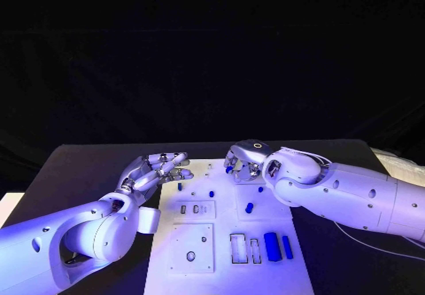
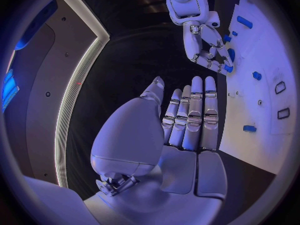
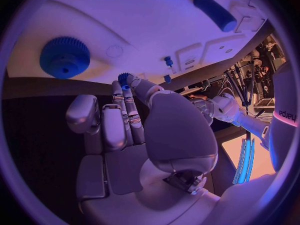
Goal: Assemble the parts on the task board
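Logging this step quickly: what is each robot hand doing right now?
Left robot hand: open, holding nothing.
Right robot hand: pinching a small blue part.

Black tabletop, dark and matte, spanning the lower half of the head view. White task board lying flat on its middle, long side running away from the robot, far edge near the tabletop's back edge. Bare black surface showing to the left of the board and along the far side. On the board: several small blue parts, 2 long ones lying side by side near the right edge, smaller ones scattered farther back. Also a blue gear resting on the board in the right wrist view, near the board's rim.
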Action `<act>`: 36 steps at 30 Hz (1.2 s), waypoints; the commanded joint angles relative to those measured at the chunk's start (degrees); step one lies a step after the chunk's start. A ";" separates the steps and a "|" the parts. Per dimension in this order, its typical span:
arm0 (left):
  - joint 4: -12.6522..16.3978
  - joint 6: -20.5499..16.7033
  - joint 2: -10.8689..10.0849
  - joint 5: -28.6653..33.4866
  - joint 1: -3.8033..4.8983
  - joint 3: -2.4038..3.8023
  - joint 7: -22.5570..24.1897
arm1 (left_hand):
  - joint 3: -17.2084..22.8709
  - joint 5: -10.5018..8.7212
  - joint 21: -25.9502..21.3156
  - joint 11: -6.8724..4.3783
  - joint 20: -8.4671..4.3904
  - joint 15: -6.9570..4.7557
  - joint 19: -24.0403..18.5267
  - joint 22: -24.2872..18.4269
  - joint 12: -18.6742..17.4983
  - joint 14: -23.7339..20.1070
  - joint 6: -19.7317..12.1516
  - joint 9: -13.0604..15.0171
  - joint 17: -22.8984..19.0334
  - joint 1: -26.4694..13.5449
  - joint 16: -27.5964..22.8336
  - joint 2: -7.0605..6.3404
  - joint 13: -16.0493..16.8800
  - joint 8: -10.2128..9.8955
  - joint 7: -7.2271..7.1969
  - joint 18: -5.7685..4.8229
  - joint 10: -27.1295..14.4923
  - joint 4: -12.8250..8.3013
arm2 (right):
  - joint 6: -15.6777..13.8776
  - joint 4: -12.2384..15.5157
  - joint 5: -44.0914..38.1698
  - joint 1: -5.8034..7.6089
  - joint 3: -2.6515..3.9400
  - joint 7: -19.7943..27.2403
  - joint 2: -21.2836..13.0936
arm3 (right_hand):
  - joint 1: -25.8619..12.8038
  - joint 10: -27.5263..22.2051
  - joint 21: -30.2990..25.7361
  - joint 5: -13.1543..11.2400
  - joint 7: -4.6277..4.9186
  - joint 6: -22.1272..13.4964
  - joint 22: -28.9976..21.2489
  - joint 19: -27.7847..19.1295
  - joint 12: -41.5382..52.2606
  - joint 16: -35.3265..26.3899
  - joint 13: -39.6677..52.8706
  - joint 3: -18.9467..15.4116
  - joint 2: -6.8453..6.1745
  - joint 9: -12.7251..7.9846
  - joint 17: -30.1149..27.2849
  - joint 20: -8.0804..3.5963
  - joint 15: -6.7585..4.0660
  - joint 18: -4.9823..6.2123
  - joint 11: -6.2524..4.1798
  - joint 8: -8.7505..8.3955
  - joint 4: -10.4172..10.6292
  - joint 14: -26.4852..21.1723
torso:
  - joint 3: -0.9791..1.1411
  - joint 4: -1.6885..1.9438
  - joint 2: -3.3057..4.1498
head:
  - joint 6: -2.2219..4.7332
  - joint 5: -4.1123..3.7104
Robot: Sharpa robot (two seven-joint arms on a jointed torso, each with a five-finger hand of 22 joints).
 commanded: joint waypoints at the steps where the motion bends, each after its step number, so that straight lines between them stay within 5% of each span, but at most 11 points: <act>1: 0.11 1.51 0.20 0.37 0.08 0.05 0.33 | 0.07 -0.32 -0.38 0.16 0.30 0.09 0.13 -0.11 -0.40 0.02 -0.22 -0.04 0.12 0.36 -0.42 0.32 -0.06 -0.42 0.34 0.67 -0.09 -0.39 | -6.26 -1.05 0.16 0.03 0.05 -0.76 1.07 | 0.74 0.23 0.43 0.26 0.47 -0.13 0.07 -0.13 0.10 0.21 0.03 0.47 0.22 -0.11 -0.08 0.26 0.15 -0.50 -0.10 -0.32 0.04 1.98 | -0.02 0.05 0.03 | 0.17 0.02; 12: 0.14 1.58 0.33 0.41 0.08 0.05 0.39 | 0.10 -0.32 -0.40 0.17 0.30 0.09 0.14 -0.12 -0.42 0.01 -0.23 -0.04 0.16 0.43 -0.46 0.35 -0.07 -0.46 0.34 0.67 -0.13 -0.47 | -8.05 -4.23 -0.14 0.05 0.08 -1.29 4.66 | 0.67 -0.05 0.54 0.24 0.64 -0.31 0.18 -0.18 0.08 0.34 -0.01 0.70 0.08 -0.14 0.05 0.36 0.27 -0.51 0.04 -0.43 -0.03 1.97 | -0.01 0.30 0.26 | 0.15 -0.14; 36: 0.13 1.58 0.32 0.42 0.25 0.05 0.30 | 0.09 -0.33 -0.42 0.18 0.30 0.09 0.15 -0.13 -0.46 0.02 -0.27 -0.04 0.23 0.49 -0.51 0.32 -0.08 -0.52 0.35 0.66 -0.20 -0.58 | -2.34 -10.65 -0.66 -0.76 -0.28 -1.65 11.06 | 0.10 -0.55 0.67 0.11 0.79 -0.64 0.22 -0.33 0.08 0.54 -0.05 0.81 -0.28 -0.18 0.20 0.57 0.47 -0.49 0.24 -0.51 0.15 1.96 | -0.05 0.45 0.35 | 0.10 0.06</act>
